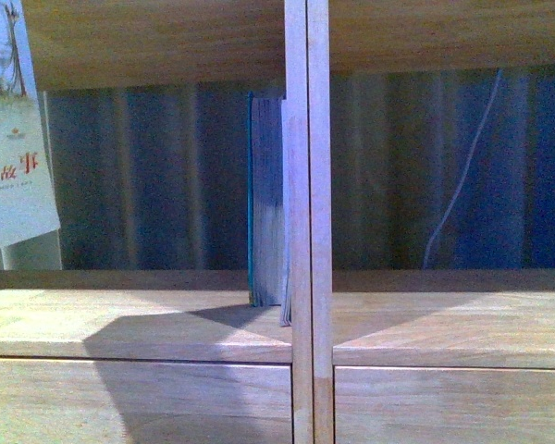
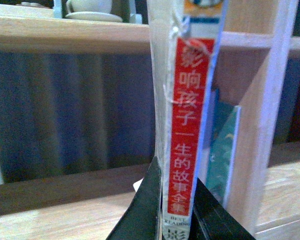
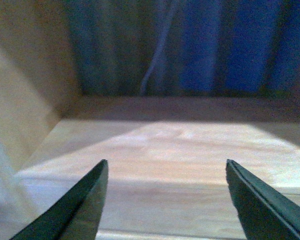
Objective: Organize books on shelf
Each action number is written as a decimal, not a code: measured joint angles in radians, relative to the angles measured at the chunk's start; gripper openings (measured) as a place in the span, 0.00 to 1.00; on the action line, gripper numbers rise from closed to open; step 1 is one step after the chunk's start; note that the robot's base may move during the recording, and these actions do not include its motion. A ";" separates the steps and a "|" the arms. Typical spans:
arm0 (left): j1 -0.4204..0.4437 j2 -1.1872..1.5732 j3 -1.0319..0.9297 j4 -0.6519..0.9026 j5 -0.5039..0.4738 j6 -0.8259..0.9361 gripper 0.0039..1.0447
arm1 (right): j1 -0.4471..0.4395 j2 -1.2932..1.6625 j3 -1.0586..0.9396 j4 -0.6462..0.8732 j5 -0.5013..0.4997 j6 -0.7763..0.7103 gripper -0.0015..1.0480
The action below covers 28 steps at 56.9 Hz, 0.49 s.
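Observation:
The light wooden shelf (image 1: 166, 324) fills the front view. A teal-covered book (image 1: 265, 199) stands upright in the left compartment against the centre divider (image 1: 307, 222). The thin pale paperback (image 1: 9, 139) hangs at the far left edge, its cover with dark Chinese characters facing me. In the left wrist view its red-white spine (image 2: 187, 125) stands upright between the dark fingers of my left gripper (image 2: 176, 200), which is shut on it; the teal book (image 2: 222, 150) stands just beyond. My right gripper (image 3: 165, 170) is open over the right compartment's board (image 3: 180, 150), holding nothing.
A blue-grey curtain (image 1: 148, 176) hangs behind the open compartments, with a pale cord (image 1: 467, 166) running down behind the right one. Drawer fronts (image 1: 139, 402) lie below the board. A white cup and saucer (image 2: 92, 10) sit on the shelf board above.

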 joint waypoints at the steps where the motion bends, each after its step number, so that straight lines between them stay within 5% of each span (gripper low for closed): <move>1: -0.002 0.009 0.000 0.003 -0.007 0.013 0.06 | 0.003 -0.006 -0.012 0.002 -0.010 -0.002 0.63; 21: -0.183 0.313 0.179 0.058 -0.240 0.151 0.06 | 0.132 -0.175 -0.300 0.101 0.088 -0.014 0.03; 28: -0.244 0.388 0.251 0.071 -0.297 0.172 0.06 | 0.132 -0.219 -0.353 0.116 0.098 -0.017 0.03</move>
